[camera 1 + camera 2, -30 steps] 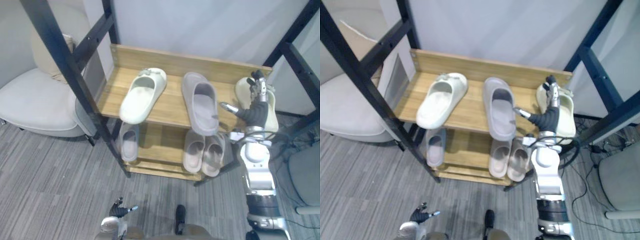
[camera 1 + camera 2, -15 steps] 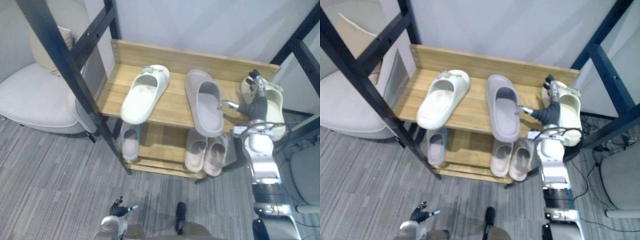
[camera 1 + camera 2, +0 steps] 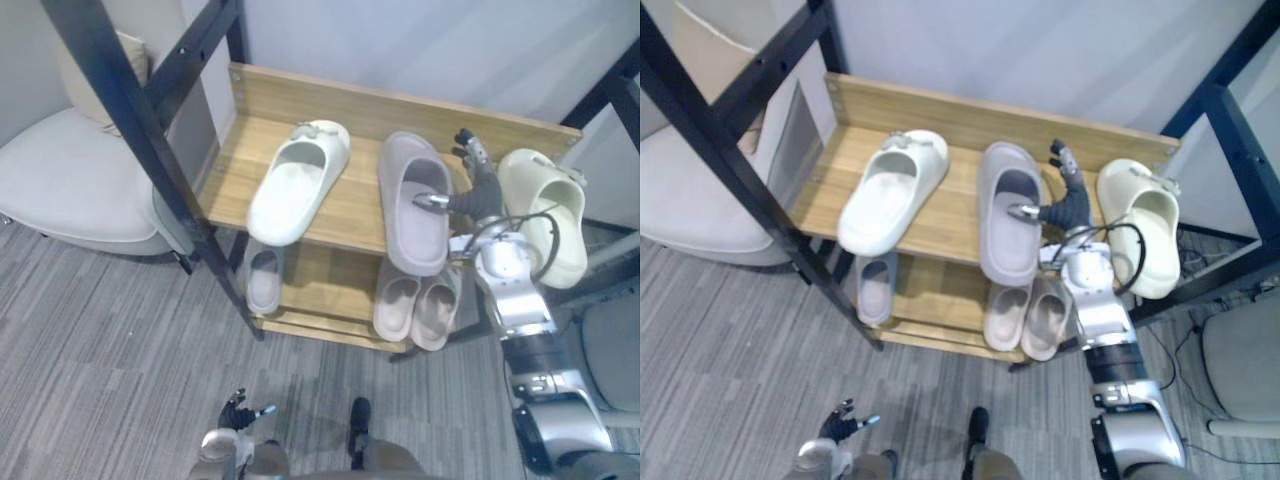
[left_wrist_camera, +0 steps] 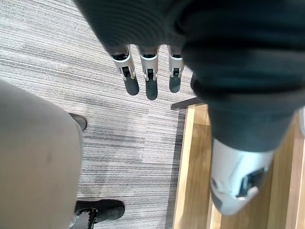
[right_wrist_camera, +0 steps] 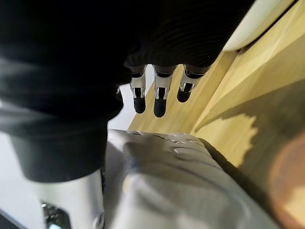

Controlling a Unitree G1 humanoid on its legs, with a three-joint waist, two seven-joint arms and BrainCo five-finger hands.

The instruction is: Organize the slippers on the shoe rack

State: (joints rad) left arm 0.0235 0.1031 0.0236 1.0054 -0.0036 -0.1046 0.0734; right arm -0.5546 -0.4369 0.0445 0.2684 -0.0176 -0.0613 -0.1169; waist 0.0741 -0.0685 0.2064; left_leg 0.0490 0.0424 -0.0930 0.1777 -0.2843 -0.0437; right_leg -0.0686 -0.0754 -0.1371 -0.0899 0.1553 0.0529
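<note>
Left eye view: shoe rack (image 3: 350, 205) on grey carpet (image 3: 100, 330). Top shelf has cream slipper (image 3: 560, 235) overhanging the right end, grey slipper (image 3: 412, 225) mid with its heel past the front edge, white slipper (image 3: 290, 190) left. Right hand (image 3: 474, 192) sits between grey and cream, thumb over the grey one. Right wrist view adds: fingers (image 5: 159, 102) straight above the shelf board, grasping nothing. Left wrist view: left hand (image 4: 150, 81) relaxed, empty, over carpet.

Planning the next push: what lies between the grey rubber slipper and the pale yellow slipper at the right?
The right hand, thumb over the grey rubber slipper, short of the pale yellow slipper; both eye views.
</note>
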